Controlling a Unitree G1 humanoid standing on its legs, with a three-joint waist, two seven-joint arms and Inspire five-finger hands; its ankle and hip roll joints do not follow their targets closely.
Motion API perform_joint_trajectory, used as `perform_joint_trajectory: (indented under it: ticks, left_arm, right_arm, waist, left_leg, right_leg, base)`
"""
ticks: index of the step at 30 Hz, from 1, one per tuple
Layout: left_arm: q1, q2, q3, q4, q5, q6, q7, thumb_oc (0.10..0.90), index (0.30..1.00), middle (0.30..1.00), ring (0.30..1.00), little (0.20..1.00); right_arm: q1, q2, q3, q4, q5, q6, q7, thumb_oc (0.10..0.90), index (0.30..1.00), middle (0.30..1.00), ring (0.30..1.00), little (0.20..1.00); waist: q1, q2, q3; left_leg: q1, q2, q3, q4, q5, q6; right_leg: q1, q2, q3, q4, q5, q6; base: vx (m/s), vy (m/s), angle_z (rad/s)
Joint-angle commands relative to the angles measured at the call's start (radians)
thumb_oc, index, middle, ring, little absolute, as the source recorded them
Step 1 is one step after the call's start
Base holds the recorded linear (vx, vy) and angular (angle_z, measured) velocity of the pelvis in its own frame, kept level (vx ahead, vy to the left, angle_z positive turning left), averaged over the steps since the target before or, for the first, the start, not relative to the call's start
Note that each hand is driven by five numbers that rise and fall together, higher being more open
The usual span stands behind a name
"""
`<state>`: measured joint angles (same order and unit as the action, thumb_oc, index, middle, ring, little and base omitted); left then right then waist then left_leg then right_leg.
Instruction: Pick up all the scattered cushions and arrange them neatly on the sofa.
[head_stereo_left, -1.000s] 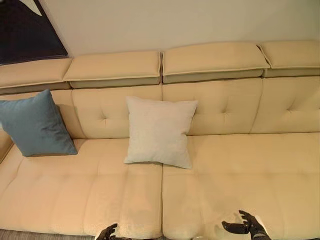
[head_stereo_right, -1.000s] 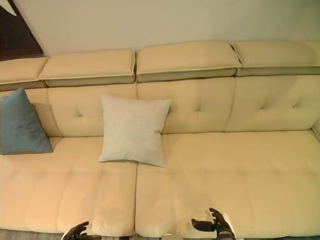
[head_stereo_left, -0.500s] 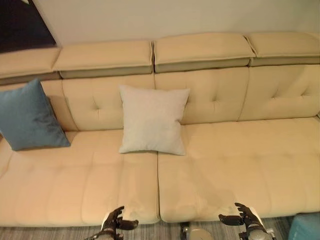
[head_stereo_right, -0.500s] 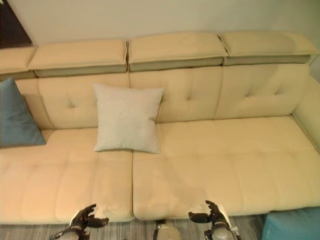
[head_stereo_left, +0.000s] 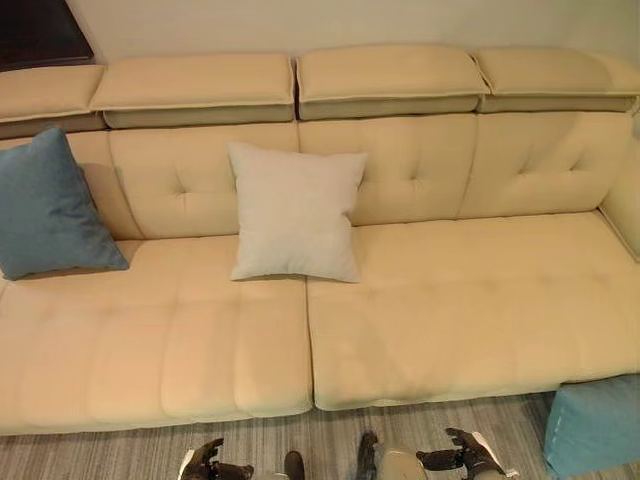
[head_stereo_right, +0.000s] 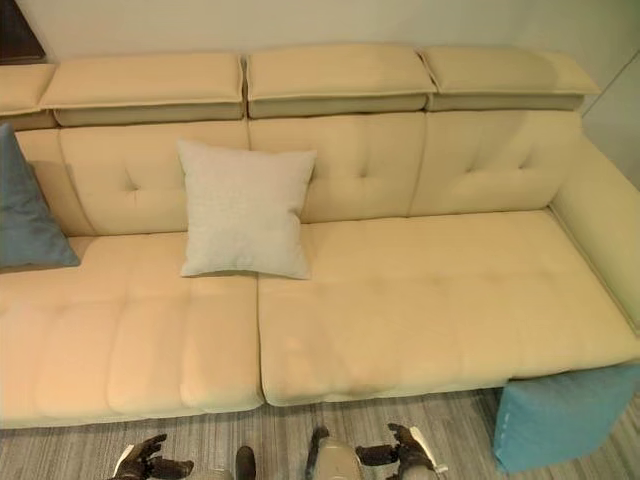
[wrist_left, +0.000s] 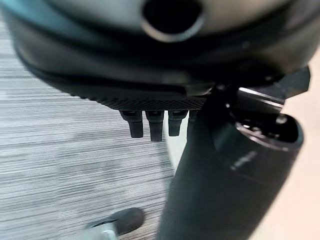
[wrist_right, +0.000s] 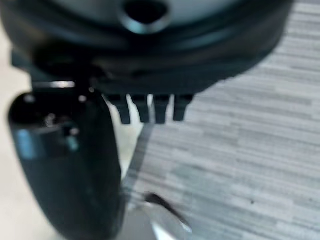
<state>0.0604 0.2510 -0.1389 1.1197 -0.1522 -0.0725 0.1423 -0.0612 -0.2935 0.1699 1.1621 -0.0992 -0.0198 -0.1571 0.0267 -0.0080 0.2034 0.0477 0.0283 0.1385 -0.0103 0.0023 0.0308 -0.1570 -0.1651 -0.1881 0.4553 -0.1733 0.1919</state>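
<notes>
A white cushion (head_stereo_left: 295, 213) leans upright against the back of the beige sofa (head_stereo_left: 450, 300), near its middle. A blue cushion (head_stereo_left: 50, 205) stands at the sofa's left end. Another teal-blue cushion (head_stereo_right: 565, 415) lies on the floor against the sofa's front right corner. My left hand (head_stereo_left: 205, 464) and right hand (head_stereo_left: 465, 460) hang low over the floor in front of the sofa, both open and holding nothing. In the wrist views the fingers (wrist_left: 150, 125) of the left hand and the fingers (wrist_right: 150, 107) of the right hand hang straight over the carpet.
Grey striped carpet (head_stereo_left: 330, 435) runs along the sofa's front. The sofa's right armrest (head_stereo_right: 600, 230) rises at the right. A dark frame (head_stereo_left: 40, 30) hangs on the wall at the upper left.
The camera has backed away from the sofa, so the floor and the teal cushion at the right corner have come into view. Both hands stay open and empty.
</notes>
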Motion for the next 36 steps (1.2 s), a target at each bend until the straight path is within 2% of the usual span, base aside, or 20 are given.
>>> perform_joint_trajectory:
  ticks: [1,2,6,10,13,14,15,19,20,21,22,25,29,30,31,32,33,34,35,36]
  left_arm:
    - [-0.037,0.018,0.015,-0.040,0.037,-0.030,0.015,0.800,0.900,0.900,0.900,0.900]
    - [-0.040,0.010,0.011,-0.050,0.022,-0.033,0.020,0.800,0.900,0.900,0.900,0.900]
    - [-0.042,0.008,0.011,-0.058,0.018,-0.033,0.017,0.800,0.900,0.900,0.900,0.900]
    - [-0.055,-0.004,-0.005,-0.045,0.028,-0.025,0.014,0.800,0.900,0.900,0.900,0.900]
    - [-0.061,-0.015,-0.018,-0.049,0.026,-0.023,0.010,0.800,0.900,0.900,0.900,0.900]
    - [-0.066,-0.024,-0.036,-0.058,0.013,-0.026,0.016,0.800,0.900,0.900,0.900,0.900]
    - [-0.066,-0.024,-0.036,-0.058,0.013,-0.027,0.016,0.800,0.900,0.900,0.900,0.900]
    - [-0.080,-0.028,-0.050,-0.076,-0.008,-0.032,0.029,0.800,0.900,0.900,0.900,0.900]
    - [-0.080,-0.028,-0.050,-0.076,-0.008,-0.032,0.029,0.800,0.900,0.900,0.900,0.900]
    - [-0.087,-0.030,-0.055,-0.081,-0.015,-0.035,0.031,0.800,0.900,0.900,0.900,0.900]
    - [-0.092,-0.031,-0.058,-0.078,-0.011,-0.036,0.031,0.800,0.900,0.900,0.900,0.900]
    - [-0.096,-0.032,-0.069,-0.070,0.000,-0.034,0.025,0.800,0.900,0.900,0.900,0.900]
    - [-0.117,-0.024,-0.089,-0.037,0.054,-0.032,0.018,0.800,0.900,0.900,0.900,0.900]
    - [-0.117,-0.024,-0.089,-0.037,0.054,-0.032,0.018,0.800,0.900,0.900,0.900,0.900]
    - [-0.126,-0.016,-0.091,-0.031,0.067,-0.032,0.020,0.800,0.900,0.900,0.900,0.900]
    - [-0.126,-0.016,-0.091,-0.031,0.067,-0.032,0.020,0.800,0.900,0.900,0.900,0.900]
    - [-0.139,0.002,-0.090,-0.036,0.075,-0.030,0.021,0.800,0.900,0.900,0.900,0.900]
    - [-0.139,0.002,-0.090,-0.036,0.075,-0.030,0.021,0.800,0.900,0.900,0.900,0.900]
    - [-0.132,0.009,-0.083,-0.036,0.085,-0.027,0.016,0.800,0.900,0.900,0.900,0.900]
    - [-0.132,0.009,-0.084,-0.036,0.085,-0.027,0.016,0.800,0.900,0.900,0.900,0.900]
  right_arm:
    - [-0.011,-0.011,0.012,-0.032,0.019,-0.027,-0.028,0.800,0.900,0.900,0.900,0.900]
    - [-0.026,-0.011,0.025,-0.022,0.019,-0.023,-0.029,0.800,0.900,0.900,0.900,0.900]
    - [-0.024,-0.018,0.029,-0.023,0.015,-0.022,-0.030,0.800,0.900,0.900,0.900,0.900]
    - [-0.023,-0.027,0.020,-0.004,0.034,-0.022,-0.037,0.800,0.900,0.900,0.900,0.900]
    - [-0.019,-0.029,0.019,0.010,0.036,-0.020,-0.045,0.800,0.900,0.900,0.900,0.900]
    - [-0.018,-0.033,0.015,0.016,0.047,-0.023,-0.055,0.800,0.900,0.900,0.900,0.900]
    - [-0.018,-0.033,0.015,0.016,0.047,-0.023,-0.055,0.800,0.900,0.900,0.900,0.900]
    - [-0.024,-0.037,0.023,0.037,0.038,-0.018,-0.065,0.800,0.900,0.900,0.900,0.900]
    - [-0.024,-0.037,0.023,0.037,0.038,-0.018,-0.065,0.800,0.900,0.900,0.900,0.900]
    - [-0.029,-0.037,0.028,0.045,0.033,-0.012,-0.069,0.800,0.900,0.900,0.900,0.900]
    - [-0.030,-0.036,0.028,0.048,0.031,-0.010,-0.068,0.800,0.900,0.900,0.900,0.900]
    - [-0.028,-0.035,0.019,0.052,0.032,-0.007,-0.067,0.800,0.900,0.900,0.900,0.900]
    - [-0.030,-0.019,0.018,0.054,0.028,0.007,-0.067,0.800,0.900,0.900,0.900,0.900]
    - [-0.030,-0.019,0.018,0.054,0.028,0.007,-0.067,0.800,0.900,0.900,0.900,0.900]
    - [-0.033,-0.012,0.022,0.054,0.021,0.013,-0.067,0.800,0.900,0.900,0.900,0.900]
    - [-0.033,-0.012,0.022,0.054,0.021,0.013,-0.067,0.800,0.900,0.900,0.900,0.900]
    - [-0.039,-0.008,0.026,0.051,0.018,0.012,-0.069,0.800,0.900,0.900,0.900,0.900]
    - [-0.039,-0.008,0.026,0.051,0.018,0.012,-0.069,0.800,0.900,0.900,0.900,0.900]
    - [-0.021,-0.008,0.029,0.052,0.013,0.004,-0.064,0.800,0.900,0.900,0.900,0.900]
    - [-0.020,-0.008,0.029,0.052,0.013,0.004,-0.064,0.800,0.900,0.900,0.900,0.900]
  waist:
    - [0.011,-0.043,-0.049]
    - [0.009,-0.043,-0.052]
    - [0.005,-0.043,-0.053]
    - [-0.014,-0.048,-0.044]
    - [-0.018,-0.052,-0.037]
    - [-0.012,-0.053,-0.035]
    - [-0.012,-0.053,-0.035]
    - [0.008,-0.057,-0.041]
    - [0.009,-0.057,-0.040]
    - [0.020,-0.055,-0.044]
    - [0.021,-0.051,-0.048]
    - [0.007,-0.043,-0.053]
    - [-0.016,-0.042,-0.044]
    - [-0.016,-0.042,-0.044]
    - [-0.020,-0.047,-0.028]
    - [-0.020,-0.047,-0.028]
    - [-0.009,-0.045,-0.009]
    - [-0.009,-0.045,-0.008]
    - [0.007,-0.040,-0.004]
    - [0.007,-0.040,-0.002]
  left_leg:
    - [-0.063,-0.066,-0.064,0.007,-0.067,-0.005]
    - [-0.081,-0.042,-0.048,0.024,-0.057,-0.019]
    - [-0.078,-0.035,-0.040,0.034,-0.059,-0.025]
    - [-0.087,-0.021,-0.032,0.105,-0.072,-0.040]
    - [-0.090,-0.021,-0.054,0.142,-0.084,-0.046]
    - [-0.096,-0.041,-0.149,0.149,-0.090,-0.054]
    - [-0.095,-0.041,-0.149,0.149,-0.091,-0.054]
    - [-0.108,-0.077,-0.316,0.174,-0.103,-0.065]
    - [-0.107,-0.076,-0.315,0.174,-0.104,-0.065]
    - [-0.108,-0.093,-0.392,0.172,-0.112,-0.070]
    - [-0.096,-0.094,-0.413,0.151,-0.116,-0.067]
    - [-0.083,-0.088,-0.403,0.118,-0.111,-0.061]
    - [-0.070,-0.088,-0.320,0.036,-0.096,-0.029]
    - [-0.070,-0.087,-0.320,0.036,-0.096,-0.029]
    - [-0.080,-0.087,-0.284,0.025,-0.088,-0.019]
    - [-0.081,-0.087,-0.284,0.025,-0.088,-0.019]
    - [-0.106,-0.075,-0.245,0.035,-0.078,-0.015]
    - [-0.104,-0.074,-0.246,0.036,-0.079,-0.015]
    - [-0.113,-0.064,-0.211,0.035,-0.072,-0.011]
    - [-0.109,-0.064,-0.211,0.035,-0.074,-0.011]
  right_leg:
    - [0.145,0.049,-0.018,-0.302,0.083,-0.069]
    - [0.143,0.073,0.008,-0.347,0.094,-0.071]
    - [0.156,0.083,0.018,-0.379,0.100,-0.080]
    - [0.186,0.097,0.020,-0.417,0.095,-0.103]
    - [0.191,0.104,0.038,-0.422,0.095,-0.116]
    - [0.181,0.111,0.068,-0.413,0.097,-0.120]
    - [0.182,0.111,0.068,-0.413,0.097,-0.119]
    - [0.164,0.116,0.135,-0.409,0.111,-0.110]
    - [0.164,0.116,0.135,-0.409,0.111,-0.110]
    - [0.153,0.115,0.173,-0.411,0.121,-0.102]
    - [0.147,0.116,0.191,-0.413,0.124,-0.098]
    - [0.130,0.106,0.204,-0.416,0.137,-0.085]
    - [0.043,0.076,0.257,-0.446,0.220,-0.029]
    - [0.043,0.076,0.257,-0.446,0.220,-0.029]
    - [-0.004,0.065,0.251,-0.443,0.257,-0.004]
    - [-0.004,0.065,0.251,-0.443,0.257,-0.004]
    - [-0.023,0.054,0.169,-0.421,0.237,-0.016]
    - [-0.022,0.054,0.169,-0.420,0.236,-0.016]
    - [0.012,0.033,0.056,-0.388,0.194,-0.040]
    - [0.015,0.033,0.055,-0.387,0.192,-0.040]
  base:
    - [-0.04,-0.269,-0.22]
    - [-0.04,-0.204,-0.14]
    - [-0.03,-0.115,-0.27]
    - [-0.04,-0.115,-0.12]
    - [-0.03,-0.017,-0.12]
    - [-0.03,0.018,-0.28]
    - [-0.04,0.037,-0.58]
    - [0.00,0.069,-0.65]
    - [0.00,0.131,-0.69]
    - [0.00,0.155,-0.83]
    - [0.00,0.154,-0.82]
    - [-0.03,0.246,-0.99]
    - [-0.12,0.245,-0.70]
    - [-0.17,0.178,-1.30]
    - [-0.13,0.104,-0.86]
    - [-0.29,0.157,-0.71]
    - [-0.16,0.053,-0.72]
    - [-0.27,0.120,-1.19]
    - [-0.11,0.066,-1.43]
    - [-0.19,0.108,-1.20]
